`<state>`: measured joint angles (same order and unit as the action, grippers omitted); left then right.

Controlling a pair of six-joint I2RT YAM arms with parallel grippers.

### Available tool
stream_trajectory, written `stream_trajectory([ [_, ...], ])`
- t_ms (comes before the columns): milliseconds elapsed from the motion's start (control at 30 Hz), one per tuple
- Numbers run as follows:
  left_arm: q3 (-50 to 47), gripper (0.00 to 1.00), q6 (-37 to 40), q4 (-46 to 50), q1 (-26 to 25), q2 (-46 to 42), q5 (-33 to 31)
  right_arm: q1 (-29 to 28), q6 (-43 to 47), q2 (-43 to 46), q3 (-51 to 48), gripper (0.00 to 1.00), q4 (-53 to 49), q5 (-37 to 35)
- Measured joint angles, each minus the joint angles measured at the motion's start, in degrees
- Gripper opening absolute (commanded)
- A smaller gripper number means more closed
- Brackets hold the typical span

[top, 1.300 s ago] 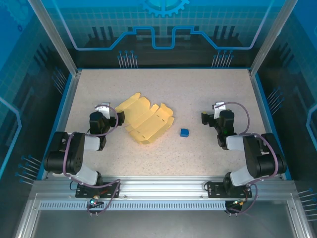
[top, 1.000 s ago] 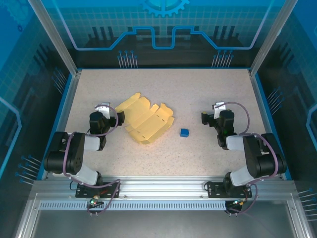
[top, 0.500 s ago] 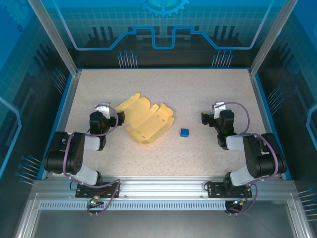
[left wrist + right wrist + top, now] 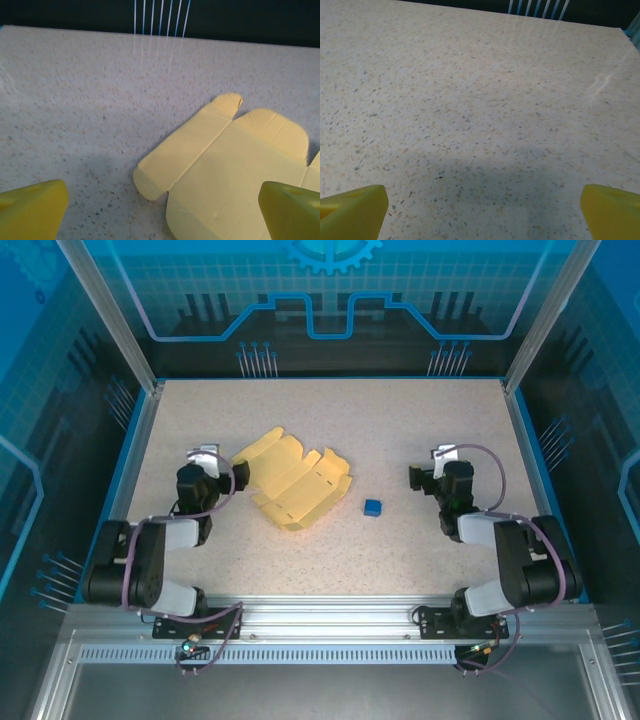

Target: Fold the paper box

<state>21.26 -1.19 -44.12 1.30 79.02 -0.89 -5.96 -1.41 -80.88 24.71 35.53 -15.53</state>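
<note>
The paper box (image 4: 292, 480) is a flat pale yellow die-cut sheet with flaps, lying left of the table's middle. My left gripper (image 4: 212, 472) hovers just left of the sheet's left flap, open and empty. In the left wrist view the paper box (image 4: 235, 165) spreads ahead and to the right, and the left gripper (image 4: 162, 212) has its yellow fingertips (image 4: 32, 210) far apart. My right gripper (image 4: 437, 472) stands open over bare table at the right. In the right wrist view the right gripper (image 4: 482, 212) has nothing between its fingertips (image 4: 612, 212).
A tiny blue cube (image 4: 373, 507) sits on the speckled table (image 4: 330, 410) between the sheet and the right gripper. Blue rails and metal posts (image 4: 137, 360) frame the table on all sides.
Both arms' rear links have shifted slightly and the left gripper has risen a little. The sheet and the cube have not moved.
</note>
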Motion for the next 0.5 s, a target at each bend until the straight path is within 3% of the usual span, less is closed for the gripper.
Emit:
stream_trajectory([
  [167,7.06,0.96,-6.95,14.62,0.04,-9.53,-0.90,-0.02,-6.23,10.03,5.42,1.00,-11.56,-4.66],
  [333,12.70,0.90,-15.87,24.55,-0.22,-11.78,5.35,-1.25,-13.35,16.22,12.13,0.93,-23.47,-2.99],
  [400,12.83,0.90,-18.64,27.30,-1.33,-11.80,7.48,-5.27,-15.17,16.26,14.29,0.93,-27.32,-1.88],
  [500,12.83,0.91,-21.46,31.67,-5.88,-11.80,9.09,-16.02,-17.77,13.60,18.53,0.87,-34.29,-0.68],
])
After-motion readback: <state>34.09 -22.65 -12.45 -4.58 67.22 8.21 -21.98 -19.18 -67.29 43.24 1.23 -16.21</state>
